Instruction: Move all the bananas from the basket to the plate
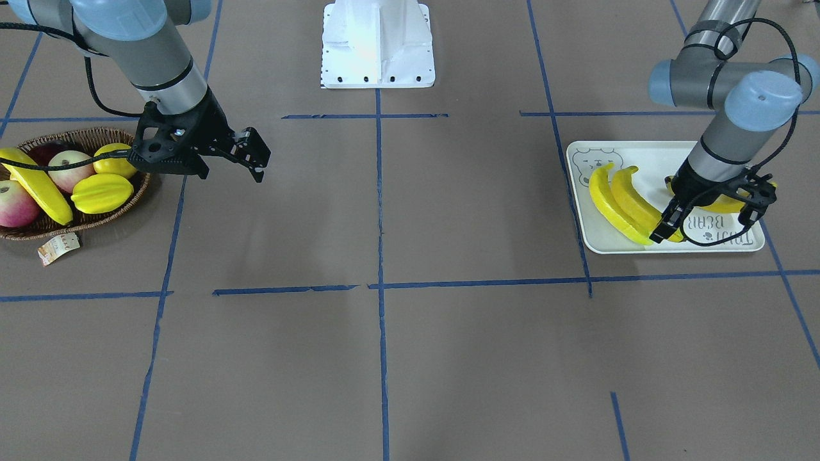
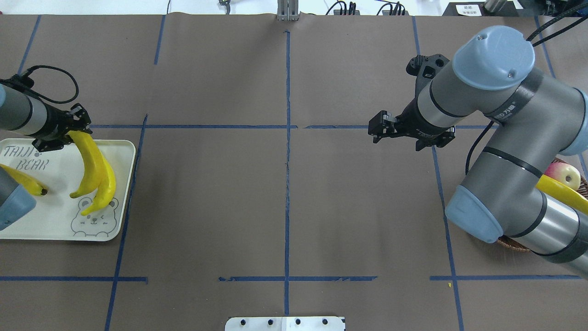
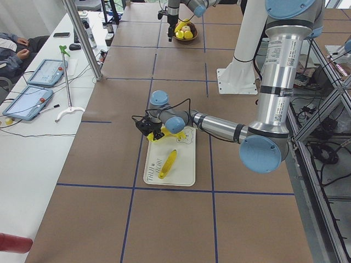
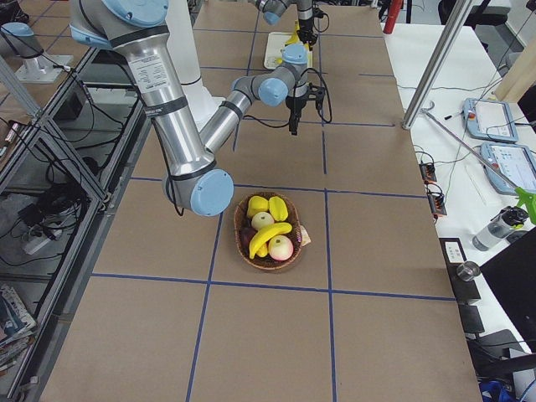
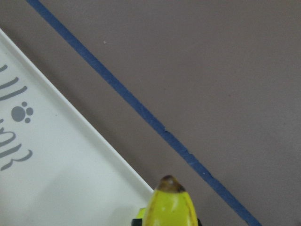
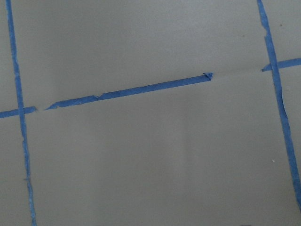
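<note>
apparently setting a third banana (image 2: 92, 158) down on the plate (image 2: 55, 220), with the left gripper (image 2: 76, 132) clamped on its end, needing next a release, then a reach by the open, empty right gripper (image 2: 374, 130) into the basket (image 1: 90, 221) for the last banana (image 1: 41, 189).

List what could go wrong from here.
1. The left pincer grips a banana by its end at the plate rim; released there, it may slide off or shove the neighbouring banana.
2. The last banana in the basket lies among apples and a starfruit; the open right pincer might snag those.
</note>
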`<state>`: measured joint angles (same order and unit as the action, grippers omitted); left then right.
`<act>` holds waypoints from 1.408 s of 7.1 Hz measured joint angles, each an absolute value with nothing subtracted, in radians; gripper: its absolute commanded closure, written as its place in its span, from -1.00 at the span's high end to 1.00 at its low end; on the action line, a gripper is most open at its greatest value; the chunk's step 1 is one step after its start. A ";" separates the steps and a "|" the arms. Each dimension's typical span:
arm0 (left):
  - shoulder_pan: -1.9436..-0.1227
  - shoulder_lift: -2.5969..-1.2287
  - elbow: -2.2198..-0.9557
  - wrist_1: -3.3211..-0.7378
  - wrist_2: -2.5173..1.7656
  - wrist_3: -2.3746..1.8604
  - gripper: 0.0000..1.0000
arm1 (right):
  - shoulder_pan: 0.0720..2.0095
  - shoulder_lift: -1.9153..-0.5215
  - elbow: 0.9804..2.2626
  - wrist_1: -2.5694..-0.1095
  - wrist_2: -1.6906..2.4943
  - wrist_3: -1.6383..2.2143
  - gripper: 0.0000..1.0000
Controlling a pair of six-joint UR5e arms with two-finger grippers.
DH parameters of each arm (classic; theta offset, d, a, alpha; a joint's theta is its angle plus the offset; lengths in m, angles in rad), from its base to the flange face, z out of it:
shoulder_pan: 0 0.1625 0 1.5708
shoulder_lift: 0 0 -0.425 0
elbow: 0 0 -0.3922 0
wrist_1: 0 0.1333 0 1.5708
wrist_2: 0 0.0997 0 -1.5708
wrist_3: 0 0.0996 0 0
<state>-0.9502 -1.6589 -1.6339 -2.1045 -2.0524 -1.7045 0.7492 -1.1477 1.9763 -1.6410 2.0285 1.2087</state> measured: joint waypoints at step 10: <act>-0.958 -1.642 -1.619 -2.110 -2.106 -1.714 0.99 | 0.746 -1.147 1.974 -1.641 2.025 1.210 0.99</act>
